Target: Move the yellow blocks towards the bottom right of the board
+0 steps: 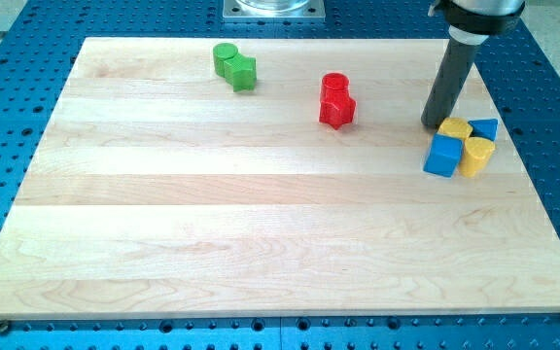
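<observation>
Two yellow blocks sit at the view's right: one [455, 128] at the top of a cluster, the other [476, 156] at its lower right. A blue cube [443, 156] touches them on the left, and a small blue block [485, 127] sits at the cluster's upper right. My tip [433, 124] rests on the board just left of the upper yellow block, touching or nearly touching it. The dark rod rises toward the view's top.
Two red blocks [336, 100] stand together at top centre. Two green blocks [234, 65] stand together at top left. The wooden board [261, 214] lies on a blue perforated table; its right edge is close to the cluster.
</observation>
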`<state>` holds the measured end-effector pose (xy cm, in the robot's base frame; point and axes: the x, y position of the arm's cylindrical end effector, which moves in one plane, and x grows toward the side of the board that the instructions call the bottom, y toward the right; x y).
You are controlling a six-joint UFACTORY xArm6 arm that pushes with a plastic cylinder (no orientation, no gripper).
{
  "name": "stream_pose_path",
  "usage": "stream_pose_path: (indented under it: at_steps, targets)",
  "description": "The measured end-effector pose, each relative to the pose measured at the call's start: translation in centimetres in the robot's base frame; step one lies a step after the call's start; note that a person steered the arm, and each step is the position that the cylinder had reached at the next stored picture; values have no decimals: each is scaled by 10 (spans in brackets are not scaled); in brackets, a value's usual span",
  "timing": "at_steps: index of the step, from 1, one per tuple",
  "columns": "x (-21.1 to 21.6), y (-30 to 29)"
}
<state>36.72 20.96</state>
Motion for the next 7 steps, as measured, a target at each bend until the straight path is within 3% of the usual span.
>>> stream_pose_path:
  at_steps: [1, 2, 3, 6, 7]
  targets:
    - [-28, 1]
    - [-16, 1]
    - [38, 10]
    - [59, 18]
    - [106, 28]
